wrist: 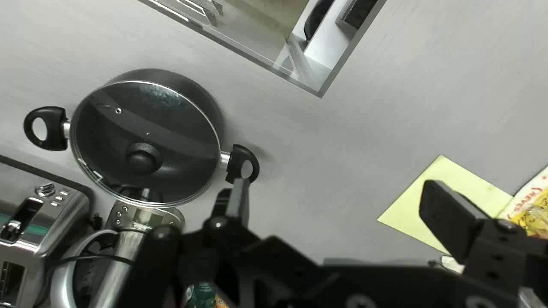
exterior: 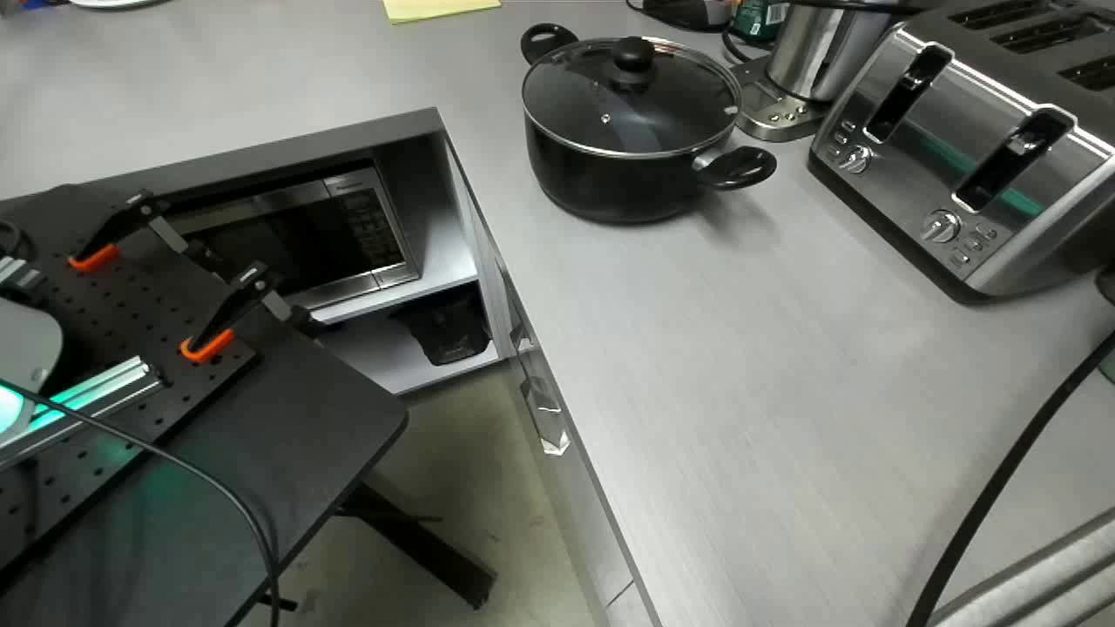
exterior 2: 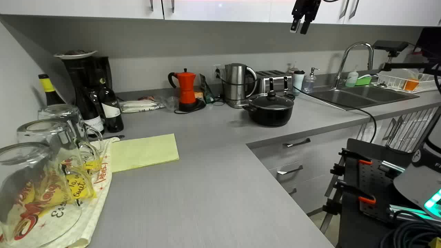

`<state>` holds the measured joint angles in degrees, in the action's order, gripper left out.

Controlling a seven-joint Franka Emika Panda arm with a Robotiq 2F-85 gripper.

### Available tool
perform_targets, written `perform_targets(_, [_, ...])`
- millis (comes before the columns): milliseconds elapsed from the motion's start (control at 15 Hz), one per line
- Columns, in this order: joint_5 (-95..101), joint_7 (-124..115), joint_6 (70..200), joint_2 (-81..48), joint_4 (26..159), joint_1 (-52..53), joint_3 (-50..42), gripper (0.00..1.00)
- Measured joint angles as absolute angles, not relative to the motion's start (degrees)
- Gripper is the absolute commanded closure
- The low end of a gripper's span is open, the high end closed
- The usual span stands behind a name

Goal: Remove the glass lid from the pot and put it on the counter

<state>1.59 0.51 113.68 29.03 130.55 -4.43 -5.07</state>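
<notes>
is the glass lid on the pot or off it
On: in all three views the glass lid covers the pot, its edge following the pot's top, its black knob facing up.

Steel toaster (exterior: 958, 131) beside steel kettle (exterior 2: 235, 75); glass mugs (exterior 2: 48, 162) on printed towel (exterior 2: 92, 214); yellow sheet (exterior 2: 144, 153) beside towel.

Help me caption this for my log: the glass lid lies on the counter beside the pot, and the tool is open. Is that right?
Not quite: the glass lid sits on the pot, not on the counter beside it, as both exterior views show. The tool is indeed open.
</notes>
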Motion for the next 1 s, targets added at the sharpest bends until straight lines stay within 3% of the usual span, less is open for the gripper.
perform_targets(667, [1.51, 0.51, 113.48, 28.30, 130.29, -4.43, -5.09, 0.00])
perform_targets(1000, [1.23, 0.51, 113.51, 18.88, 125.54, -4.51, -6.41, 0.00])
